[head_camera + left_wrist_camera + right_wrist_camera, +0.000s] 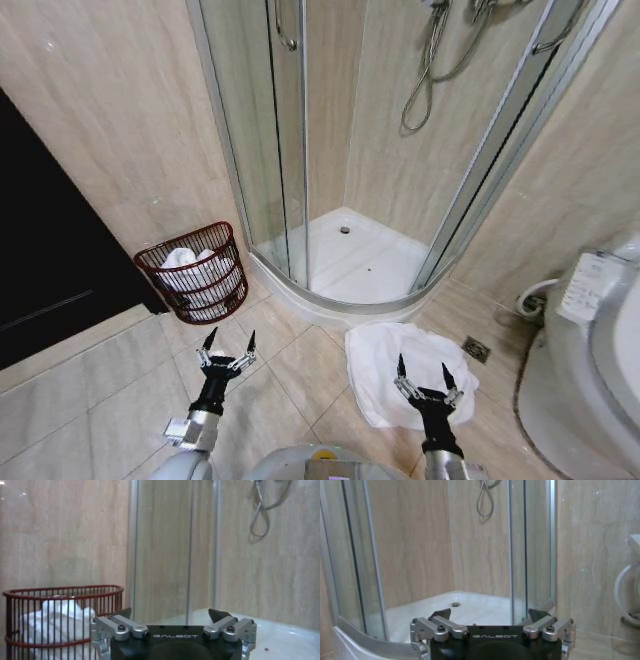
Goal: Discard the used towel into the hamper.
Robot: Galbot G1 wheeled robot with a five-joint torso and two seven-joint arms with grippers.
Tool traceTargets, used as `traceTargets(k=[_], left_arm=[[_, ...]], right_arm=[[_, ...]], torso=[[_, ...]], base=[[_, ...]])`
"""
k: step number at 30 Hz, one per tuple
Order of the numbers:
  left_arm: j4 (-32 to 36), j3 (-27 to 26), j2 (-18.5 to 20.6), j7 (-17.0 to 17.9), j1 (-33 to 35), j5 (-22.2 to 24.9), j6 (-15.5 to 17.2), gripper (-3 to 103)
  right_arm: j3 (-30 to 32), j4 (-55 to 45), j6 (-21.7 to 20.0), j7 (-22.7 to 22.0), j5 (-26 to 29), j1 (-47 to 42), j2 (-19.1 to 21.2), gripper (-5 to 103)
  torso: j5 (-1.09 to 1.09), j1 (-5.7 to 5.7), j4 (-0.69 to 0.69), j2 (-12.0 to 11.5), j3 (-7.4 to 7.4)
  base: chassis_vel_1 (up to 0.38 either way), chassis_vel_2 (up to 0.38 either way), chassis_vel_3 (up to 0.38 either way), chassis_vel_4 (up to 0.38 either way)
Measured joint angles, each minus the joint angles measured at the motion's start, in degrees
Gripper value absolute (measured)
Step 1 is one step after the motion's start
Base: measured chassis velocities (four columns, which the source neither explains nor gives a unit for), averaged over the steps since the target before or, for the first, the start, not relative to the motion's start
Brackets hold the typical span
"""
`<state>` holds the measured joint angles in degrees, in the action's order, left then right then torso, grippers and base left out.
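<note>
A white crumpled cloth towel [405, 375] lies on the tiled floor [95, 380] just outside the curved glass shower enclosure [300, 150], beside the white toilet [600, 350]. The right hand [421, 373] hovers over the towel's near edge, released, fingers spread. The left hand [229, 341], also released, hangs near the dark reddish-brown round openwork hamper [199, 273], which stands against the wall with white cloth inside.

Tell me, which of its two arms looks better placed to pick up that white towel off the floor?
Probably the right. The right gripper hangs with open fingers directly over the white towel crumpled on the tiles. The left gripper, also open, hovers over bare floor nearer the hamper, which already holds white cloth.
</note>
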<state>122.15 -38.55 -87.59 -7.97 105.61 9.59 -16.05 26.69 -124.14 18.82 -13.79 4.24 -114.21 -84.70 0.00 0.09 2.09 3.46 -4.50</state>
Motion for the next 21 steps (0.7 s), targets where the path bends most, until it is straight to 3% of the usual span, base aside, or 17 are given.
traceTargets(k=[10, 21], left_arm=[[1.2, -0.2, 0.8, -0.1, -0.4, 3.1, 2.4, 100], [0.9, -0.2, 4.0, -4.5, -1.5, 9.2, 4.6, 100]], right_arm=[[1.5, 0.1, 0.7, 0.8, 0.1, 0.2, 0.0, 100], [1.8, -1.1, 1.4, 0.6, 0.3, 0.1, 2.3, 100]], torso=[[0.0, -0.06, 0.0, -2.2, 1.99], [0.0, -0.08, 0.0, -3.6, 3.92]], base=[[0.0, 0.0, 0.0, 0.0], [0.0, 0.0, 0.0, 0.0]])
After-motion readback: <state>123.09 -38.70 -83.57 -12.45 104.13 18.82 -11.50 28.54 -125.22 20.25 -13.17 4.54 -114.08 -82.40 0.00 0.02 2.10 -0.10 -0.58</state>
